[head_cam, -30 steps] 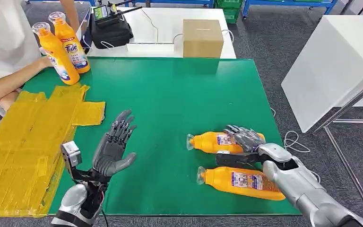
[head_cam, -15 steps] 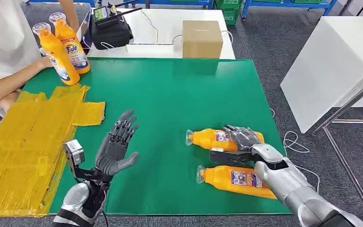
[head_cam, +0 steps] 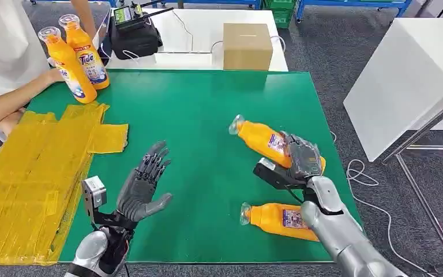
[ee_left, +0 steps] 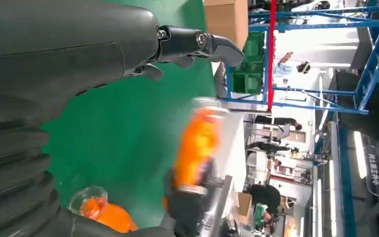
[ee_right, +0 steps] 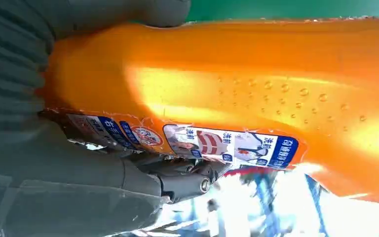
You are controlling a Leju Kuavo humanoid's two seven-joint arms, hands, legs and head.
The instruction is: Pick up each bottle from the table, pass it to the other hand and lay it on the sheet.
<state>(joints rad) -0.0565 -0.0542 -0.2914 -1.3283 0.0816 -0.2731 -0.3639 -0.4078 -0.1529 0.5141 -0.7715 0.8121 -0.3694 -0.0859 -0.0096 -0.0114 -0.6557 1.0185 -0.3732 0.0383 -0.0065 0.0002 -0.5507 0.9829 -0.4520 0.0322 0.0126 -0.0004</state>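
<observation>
My right hand (head_cam: 299,161) grips an orange bottle (head_cam: 262,138) by its lower body and holds it tilted above the green mat, cap end pointing up and to the left. The right wrist view has the same orange bottle (ee_right: 237,94) close up with its label against my palm. A second orange bottle (head_cam: 280,220) lies on the mat below my right arm. My left hand (head_cam: 141,184) hovers palm-up over the mat's left part with fingers spread and nothing in it. The yellow sheet (head_cam: 29,167) covers the table's left side.
Two upright orange bottles (head_cam: 75,57) stand at the far left corner beside a person's arm (head_cam: 11,98). A cardboard box (head_cam: 247,46) and a black device (head_cam: 132,34) sit on the white table beyond the green mat (head_cam: 207,109). Another white table (head_cam: 409,75) stands at the right.
My right hand has closed on the upper bottle and lifted it off the mat, tilting its cap end upward. My left hand has barely shifted and stays spread.
</observation>
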